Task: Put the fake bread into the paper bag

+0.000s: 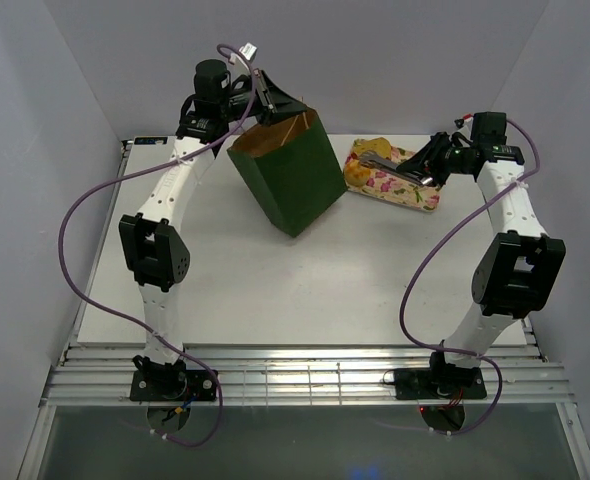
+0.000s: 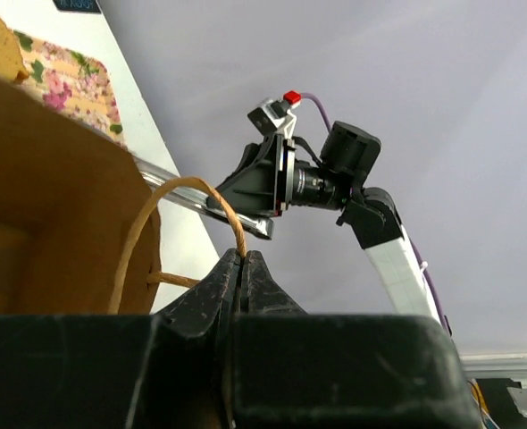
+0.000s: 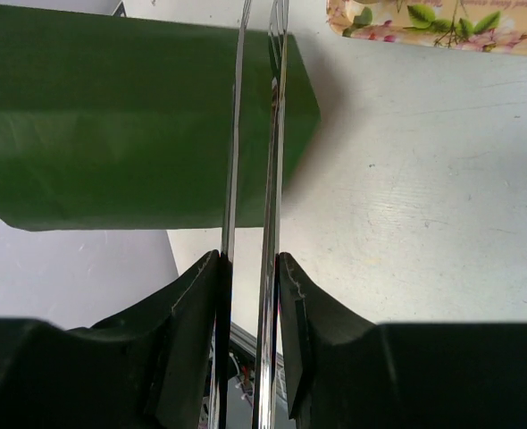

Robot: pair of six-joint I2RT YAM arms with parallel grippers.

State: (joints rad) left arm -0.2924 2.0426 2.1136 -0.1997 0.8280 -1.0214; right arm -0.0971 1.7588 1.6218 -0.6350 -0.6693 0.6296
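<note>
The left gripper (image 2: 243,259) is pinching one tan loop handle (image 2: 170,192) of the paper bag (image 1: 295,185), with its fingers pressed fully together on the cord. The dark green bag is leaning at a tilt in the middle of the table (image 1: 275,290), toward the far edge, and its brown kraft mouth is facing up and to the far left.

The right gripper (image 3: 250,264) is clamping a pair of thin metal tongs (image 3: 277,134), whose two blades are lying nearly together with only a narrow gap between them. The tips are running out of the wrist view, so I cannot tell whether they are holding anything.

The tongs are reaching over the floral-patterned tray (image 1: 405,190), which is sitting near the far right corner, just beside the bag. The fake bread (image 1: 368,150) is showing as a golden lump at the tray's left end.
</note>
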